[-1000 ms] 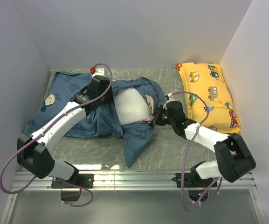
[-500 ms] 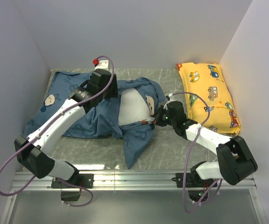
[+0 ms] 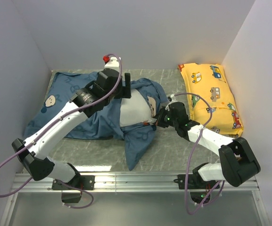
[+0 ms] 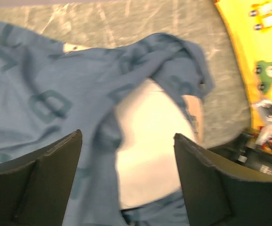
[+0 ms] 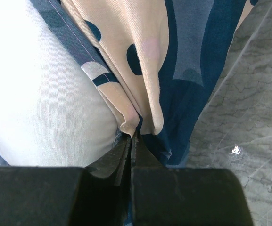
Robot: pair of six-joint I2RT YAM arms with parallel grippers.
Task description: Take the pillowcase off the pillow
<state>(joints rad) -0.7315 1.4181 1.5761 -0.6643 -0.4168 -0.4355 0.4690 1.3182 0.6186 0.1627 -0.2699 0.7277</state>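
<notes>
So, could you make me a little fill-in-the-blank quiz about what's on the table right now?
The right arm's jaws are ____ on a fold of the blue pillowcase.
The left arm's jaws stand ____ above the white pillow, holding nothing.
The car-print pillow by the right wall is ____.
Missing words: shut; open; yellow.

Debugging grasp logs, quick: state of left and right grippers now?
Left gripper: open, holding nothing, above the pillowcase.
Right gripper: shut on the pillowcase edge.

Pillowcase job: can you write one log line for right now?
left tool: open, holding nothing | right tool: shut on pillowcase fold | pillow: partly uncovered
</notes>
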